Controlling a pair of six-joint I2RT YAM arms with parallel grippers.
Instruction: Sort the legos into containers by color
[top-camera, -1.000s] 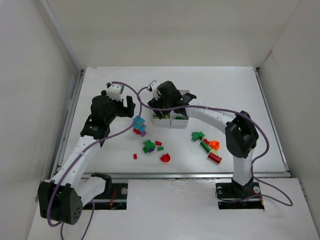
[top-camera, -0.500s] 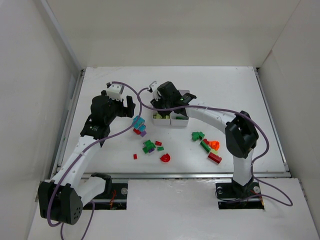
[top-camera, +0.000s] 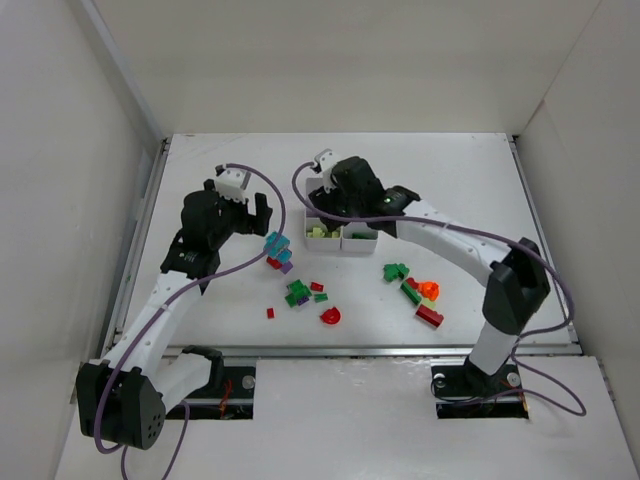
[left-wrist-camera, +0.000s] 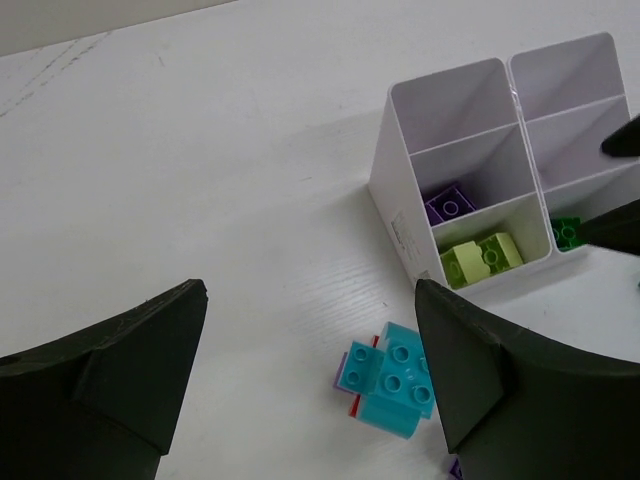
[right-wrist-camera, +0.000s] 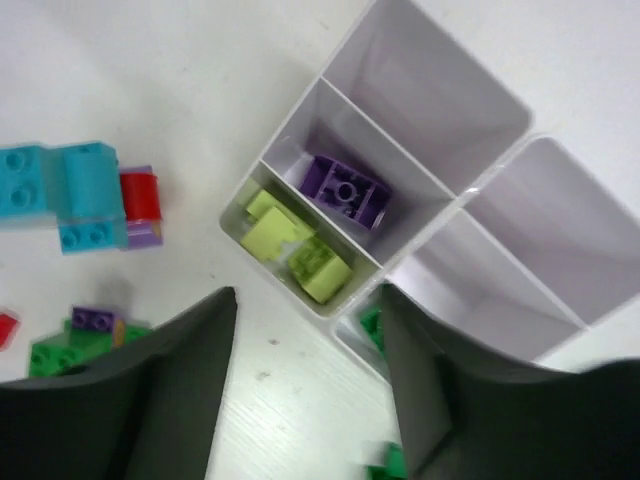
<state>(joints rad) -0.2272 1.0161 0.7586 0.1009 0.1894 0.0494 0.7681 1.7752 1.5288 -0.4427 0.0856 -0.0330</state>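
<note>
The white six-compartment tray (top-camera: 358, 240) stands mid-table. In it lie a purple brick (right-wrist-camera: 345, 190), yellow-green bricks (right-wrist-camera: 295, 245) and a green one (right-wrist-camera: 370, 325). My right gripper (right-wrist-camera: 308, 310) hovers open and empty high over the tray's left side. A cyan lego cluster (left-wrist-camera: 395, 380) with red and purple pieces under it lies left of the tray (left-wrist-camera: 400, 215). My left gripper (left-wrist-camera: 310, 370) hangs open above that cluster (top-camera: 276, 245), holding nothing. More legos are loose on the table: a green and purple clump (top-camera: 298, 293) and red bits (top-camera: 330, 316).
Right of the tray's front lie green (top-camera: 396, 270), orange (top-camera: 430, 290) and red (top-camera: 430, 316) bricks. White walls enclose the table on three sides. The right arm's forearm (top-camera: 450, 235) stretches across the table behind those bricks.
The right arm's elbow swung right and its wrist rose higher over the tray. The left arm has not moved.
</note>
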